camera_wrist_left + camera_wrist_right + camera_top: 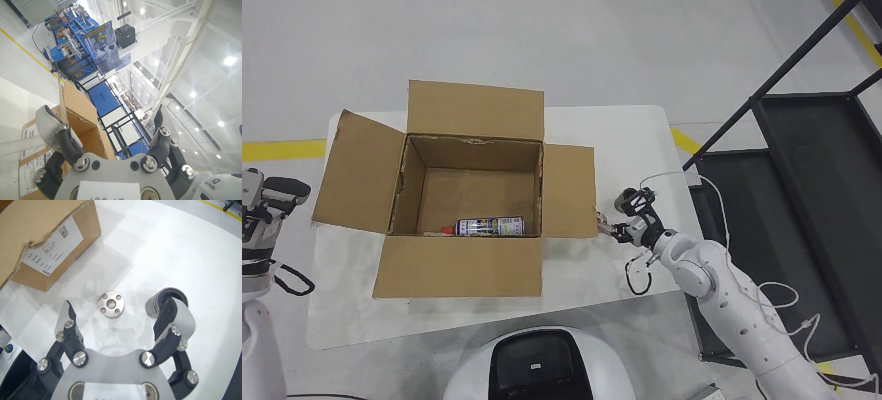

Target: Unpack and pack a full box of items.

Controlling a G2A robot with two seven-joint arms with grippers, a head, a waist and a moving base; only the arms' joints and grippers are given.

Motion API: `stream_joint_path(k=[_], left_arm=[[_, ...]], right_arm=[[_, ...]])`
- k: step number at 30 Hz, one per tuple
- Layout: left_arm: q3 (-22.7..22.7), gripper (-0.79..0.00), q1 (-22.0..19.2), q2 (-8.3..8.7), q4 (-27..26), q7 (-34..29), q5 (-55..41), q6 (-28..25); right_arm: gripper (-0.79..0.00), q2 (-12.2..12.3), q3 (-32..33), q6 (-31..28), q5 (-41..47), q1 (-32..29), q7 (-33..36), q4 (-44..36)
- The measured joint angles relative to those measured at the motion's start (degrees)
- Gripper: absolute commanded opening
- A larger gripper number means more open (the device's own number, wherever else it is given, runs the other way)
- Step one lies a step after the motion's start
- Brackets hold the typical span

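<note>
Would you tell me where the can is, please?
In the top view, the can lies on its side inside the open box, by the wall nearest the robot.

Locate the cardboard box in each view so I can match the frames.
Top view: cardboard box sits mid-table, flaps spread open, a can lying inside.
Left wrist view: box just beyond the left gripper, labelled wall and torn flap showing.
Right wrist view: box beyond the right gripper, one labelled corner standing on the table.
Shared landmark: the white table under the box.
</note>
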Motion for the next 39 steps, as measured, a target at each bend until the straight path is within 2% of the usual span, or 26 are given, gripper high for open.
stream_joint_path(k=[6,9,21,32,39], left_arm=[[0.00,0.000,0.00,0.00,0.00,0.00,0.00,0.00],[0.00,0.000,0.00,0.00,0.00,0.00,0.00,0.00],[0.00,0.000,0.00,0.00,0.00,0.00,0.00,0.00],[0.00,0.000,0.00,0.00,0.00,0.00,0.00,0.00],[0.00,0.000,0.00,0.00,0.00,0.00,0.00,0.00]], right_arm=[[0.000,0.65,4.95,-0.44,1.53,-3.75,-1.46,1.48],[0.000,0.48,5.48,0.29,3.21,-3.78,-2.20,3.13],[0.000,-2.19,-1.93,3.78,8.12,5.88,-3.07,12.52],[0.000,-3.64,-3.62,9.90,13.32,10.03,2.28,15.38],[-0.037,-4.82,-5.95,14.44,13.49,12.91,3.28,17.50]])
